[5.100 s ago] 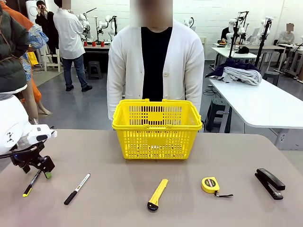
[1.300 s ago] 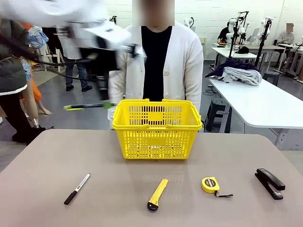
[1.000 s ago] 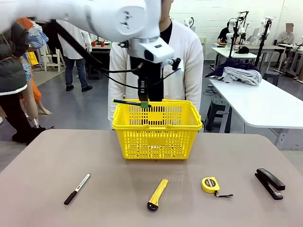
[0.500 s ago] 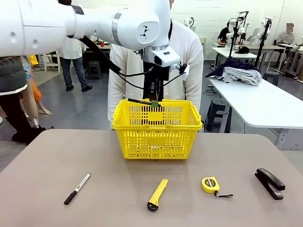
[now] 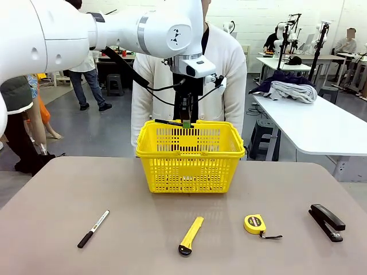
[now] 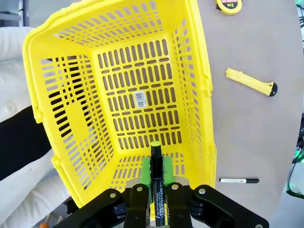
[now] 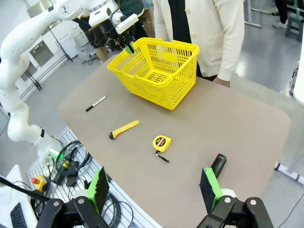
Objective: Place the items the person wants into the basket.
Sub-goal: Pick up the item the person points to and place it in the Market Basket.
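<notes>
1. Black marker with yellow end (image 6: 156, 176) is pinched between the green pads of the left hand (image 6: 156, 164), lower centre of the left wrist frame, directly above the open basket (image 6: 194, 71).
2. Step, as I judge it: drop-off. In the front view the marker (image 5: 169, 122) hangs at the basket's far rim, centre frame.
3. Next move calls for spreading the fingers so it falls inside.
4. Right hand (image 7: 154, 187) is wide and empty at the frame bottom.
5. White and black marker (image 5: 93, 228) lies lower left and tape measure (image 5: 254, 223) lower right on the tabletop (image 5: 57, 189).

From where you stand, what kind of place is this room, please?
Most likely a robotics lab or workshop: long white worktables on a bare grey floor, and cables with a red stop button beside the robot's table.
</notes>
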Available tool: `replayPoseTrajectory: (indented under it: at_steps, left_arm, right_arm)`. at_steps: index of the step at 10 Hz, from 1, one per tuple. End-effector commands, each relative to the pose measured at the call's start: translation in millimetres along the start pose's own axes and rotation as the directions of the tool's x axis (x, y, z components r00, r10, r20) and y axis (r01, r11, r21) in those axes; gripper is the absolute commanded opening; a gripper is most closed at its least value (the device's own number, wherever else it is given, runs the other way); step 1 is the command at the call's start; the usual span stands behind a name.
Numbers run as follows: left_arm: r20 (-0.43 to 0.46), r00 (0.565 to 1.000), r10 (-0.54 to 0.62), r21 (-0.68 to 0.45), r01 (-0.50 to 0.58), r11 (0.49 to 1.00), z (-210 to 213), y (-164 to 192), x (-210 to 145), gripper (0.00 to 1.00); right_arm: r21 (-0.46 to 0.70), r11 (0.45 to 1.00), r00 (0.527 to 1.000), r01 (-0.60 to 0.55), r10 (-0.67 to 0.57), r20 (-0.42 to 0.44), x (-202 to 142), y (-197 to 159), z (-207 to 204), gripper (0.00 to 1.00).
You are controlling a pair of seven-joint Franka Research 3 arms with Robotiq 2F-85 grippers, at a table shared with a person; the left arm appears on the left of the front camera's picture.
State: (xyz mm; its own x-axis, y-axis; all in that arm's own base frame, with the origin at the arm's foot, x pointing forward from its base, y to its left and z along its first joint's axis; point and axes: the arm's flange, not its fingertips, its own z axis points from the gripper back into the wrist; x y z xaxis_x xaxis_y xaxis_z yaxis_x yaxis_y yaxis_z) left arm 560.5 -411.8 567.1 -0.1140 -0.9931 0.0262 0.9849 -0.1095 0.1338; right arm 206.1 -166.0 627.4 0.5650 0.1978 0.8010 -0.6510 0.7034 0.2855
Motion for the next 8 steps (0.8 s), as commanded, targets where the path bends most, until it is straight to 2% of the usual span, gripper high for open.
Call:
replayPoseTrajectory:
  at_steps: [1,3,4,6,8]
  left_arm:
    - [-0.003,1.000,-0.005,0.015,0.005,1.000,0.8,-6.5,-1.3,0.11]
    - [0.000,1.000,-0.003,0.000,0.003,1.000,0.0,-1.0,1.6,0.11]
    - [0.033,0.999,-0.018,-0.096,0.021,0.995,-18.4,18.3,-8.5,0.11]
    - [0.110,0.993,-0.045,-0.108,0.057,0.993,-35.8,32.3,-14.1,0.11]
    - [0.134,0.991,-0.026,-0.128,0.043,0.991,-54.0,40.3,-14.4,0.11]
  right_arm:
    - [0.022,1.000,1.000,-0.012,0.012,0.016,0.9,0.2,-1.9,1.00]
    - [0.022,1.000,1.000,-0.012,0.012,0.016,0.9,0.2,-1.9,1.00]
    - [0.022,1.000,1.000,-0.012,0.012,0.016,0.9,0.2,-1.9,1.00]
    - [0.022,1.000,1.000,-0.012,0.012,0.016,0.9,0.2,-1.9,1.00]
    - [0.022,1.000,1.000,-0.012,0.012,0.016,0.9,0.2,-1.9,1.00]
